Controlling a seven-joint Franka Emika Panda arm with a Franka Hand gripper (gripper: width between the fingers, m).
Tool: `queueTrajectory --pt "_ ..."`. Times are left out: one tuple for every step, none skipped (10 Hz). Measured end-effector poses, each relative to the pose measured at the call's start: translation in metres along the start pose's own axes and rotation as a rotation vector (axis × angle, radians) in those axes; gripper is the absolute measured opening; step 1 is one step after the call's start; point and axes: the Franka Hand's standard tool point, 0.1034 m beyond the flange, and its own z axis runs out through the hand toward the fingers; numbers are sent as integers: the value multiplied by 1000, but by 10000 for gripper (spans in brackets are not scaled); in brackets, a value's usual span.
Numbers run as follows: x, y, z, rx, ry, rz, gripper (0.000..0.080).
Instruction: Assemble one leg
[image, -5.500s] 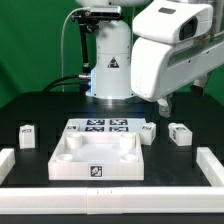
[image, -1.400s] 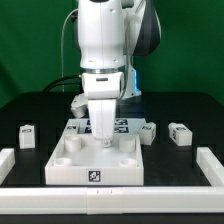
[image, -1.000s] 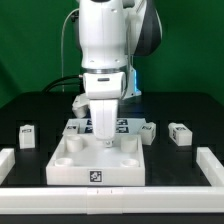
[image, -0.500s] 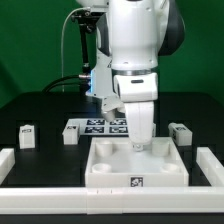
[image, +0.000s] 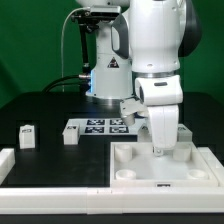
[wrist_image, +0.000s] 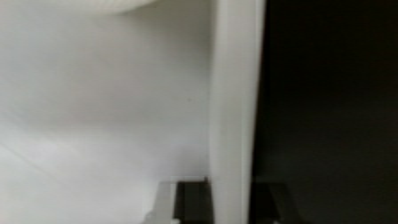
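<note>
My gripper (image: 157, 150) points straight down and is shut on the back wall of the large white tray-like part (image: 130, 178), which lies at the front on the exterior view's right. In the wrist view the tray's wall (wrist_image: 233, 100) runs upright between my dark fingers (wrist_image: 191, 206), with my gripper (wrist_image: 231, 200) closed round it. Two legs, small white blocks with tags, stand on the black table on the exterior view's left: one leg (image: 28, 135) far out and one leg (image: 71, 134) beside the marker board. Other legs are hidden behind my arm.
The marker board (image: 100, 126) lies flat behind the tray. A low white rail (image: 50, 200) runs along the front, with ends on the left (image: 5, 162) and right (image: 217, 165). The arm's base (image: 108, 75) stands at the back.
My gripper has dragged the tray from the middle toward the exterior view's right and front, up to the right rail. The two left legs have not moved.
</note>
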Motion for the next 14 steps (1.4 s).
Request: queueTrajectory --pt "0 0 0 0 0 1 58" --pt "-1 0 0 0 0 1 58" --pt "-1 0 0 0 0 2 249" --pt "-1 0 0 0 0 2 388" --pt "-1 0 0 0 0 3 523" --pt "-2 0 0 0 0 3 523" --pt "-2 0 0 0 -1 4 623" --pt "-2 0 0 0 -1 4 641" --pt "-2 0 0 0 -1 4 641" --pt "-2 0 0 0 -1 4 648" --pt "-2 0 0 0 -1 4 648" --pt "-2 0 0 0 -1 4 649" --pt "-2 0 -1 -2 -1 5 649" --pt "0 -2 -10 -23 0 51 649"
